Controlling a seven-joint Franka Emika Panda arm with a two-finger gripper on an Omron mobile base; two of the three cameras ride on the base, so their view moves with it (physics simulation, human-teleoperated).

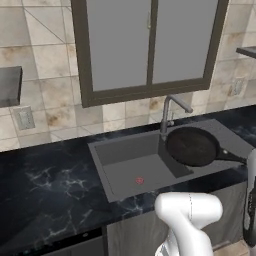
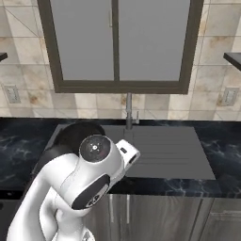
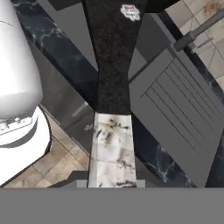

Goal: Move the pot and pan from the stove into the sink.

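the gripper (image 3: 112, 186) is clamped on the handle of the pan (image 1: 192, 146), which hangs over the basin at the sink's (image 1: 131, 167) left; the handle runs right, the drainboard lies right.

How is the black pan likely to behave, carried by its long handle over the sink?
The pan looks rigid, so it shouldn't flex. Its wide round body sits far from the handle, so it would probably droop or twist in the pincer. The thin, smooth-looking handle might slip.
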